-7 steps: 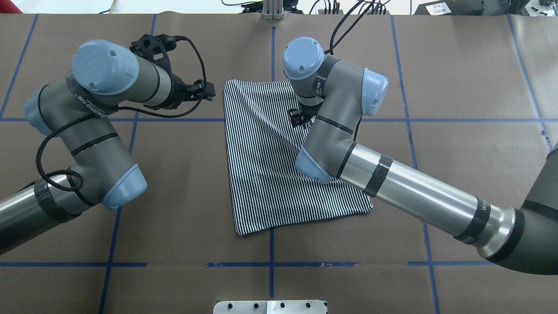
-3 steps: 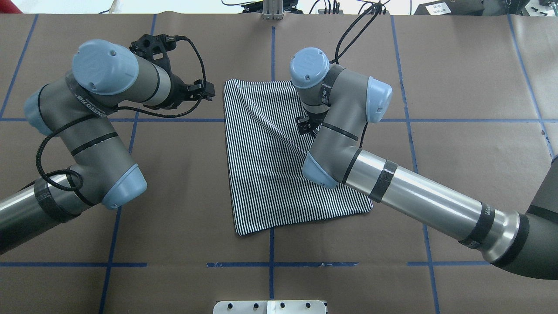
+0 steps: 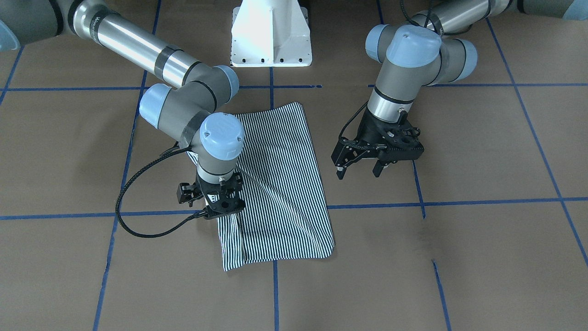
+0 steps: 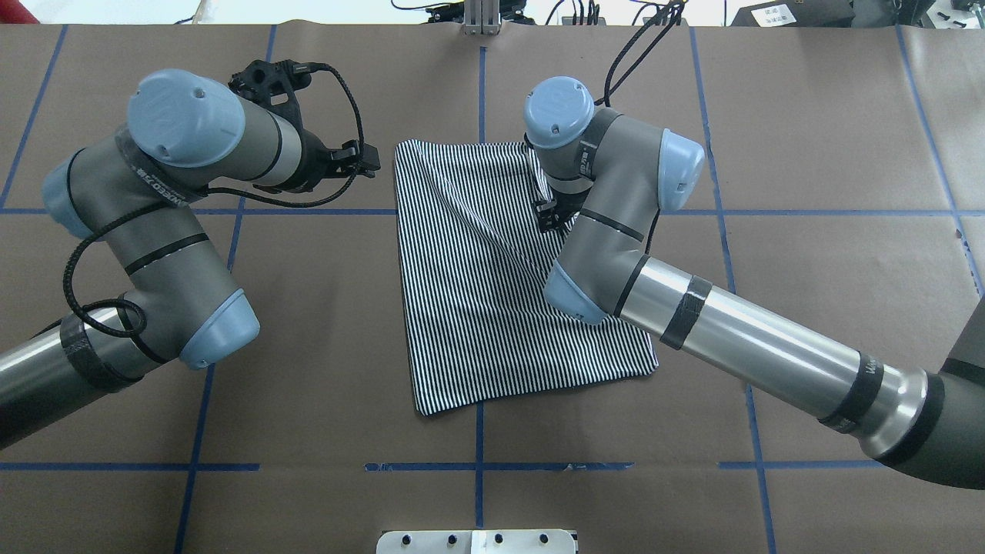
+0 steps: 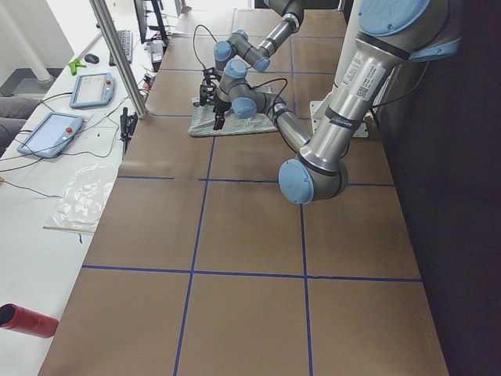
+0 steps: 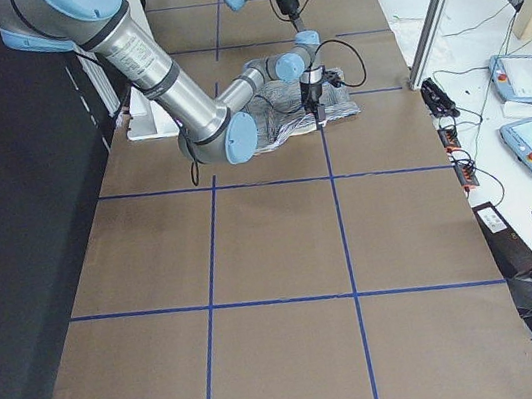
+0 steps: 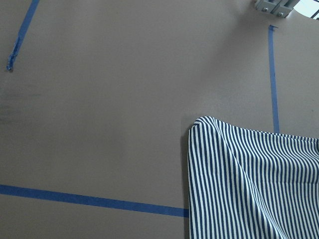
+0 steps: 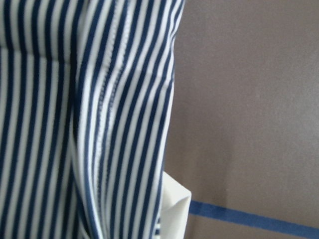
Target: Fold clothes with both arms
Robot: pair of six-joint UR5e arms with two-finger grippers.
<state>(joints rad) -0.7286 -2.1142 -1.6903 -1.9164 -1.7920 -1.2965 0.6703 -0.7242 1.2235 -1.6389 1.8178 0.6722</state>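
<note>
The striped polo shirt [image 4: 477,308] lies folded flat on the brown table and also shows in the front view [image 3: 285,184]. My right gripper [image 4: 548,218] points down over the shirt's far right edge [image 3: 220,209]. Its fingers are hidden under the wrist, so I cannot tell if it is open or shut. Its wrist view shows a striped hem [image 8: 99,99] close up, with a bit of cream collar [image 8: 174,209] under the edge. My left gripper [image 3: 358,172] hovers open and empty beside the shirt's far left corner [image 4: 371,160]. Its wrist view shows that corner [image 7: 249,184].
The white pedestal base [image 3: 271,37] stands at the robot's edge of the table. Blue tape lines [image 4: 308,211] grid the brown surface. A metal post [image 4: 481,19] stands at the far edge. Benches with teach pendants [image 5: 51,133] run along that far side.
My right wrist and gripper have moved to the right across the far part of the shirt, towards its right edge. The left arm and the shirt have not visibly moved.
</note>
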